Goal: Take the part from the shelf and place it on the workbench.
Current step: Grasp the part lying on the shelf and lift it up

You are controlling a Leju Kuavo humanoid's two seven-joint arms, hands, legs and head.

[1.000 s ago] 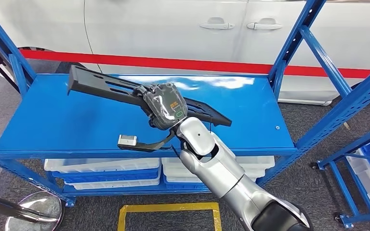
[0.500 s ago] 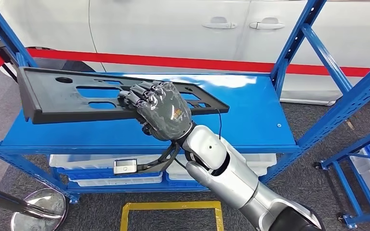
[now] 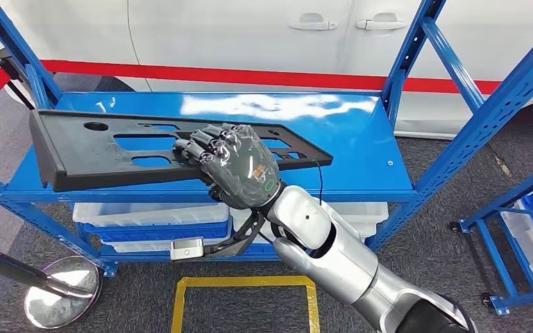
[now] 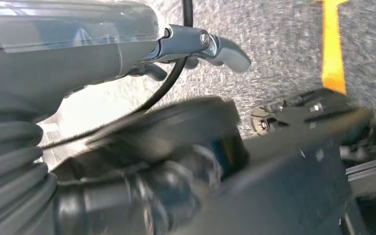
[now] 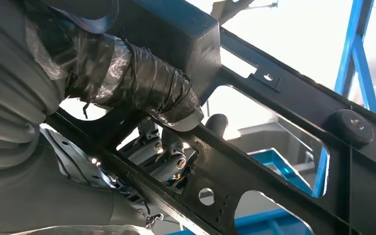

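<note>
On the near floor a yellow tape frame [image 3: 244,302] lies beside one round chrome stand base [image 3: 61,300]. The right hand [image 3: 236,166], dark and wrapped in glossy film, holds the part [image 3: 111,149]; its fingers [image 3: 198,147] curl over the near edge. The part is one long flat black plastic panel with several oblong cutouts and a round hole, lifted over the blue metal shelf [image 3: 361,152]. White bins [image 3: 146,216] sit below. Left hand [image 4: 196,46]: open and empty. Far behind stands a white car [image 3: 250,35].
</note>
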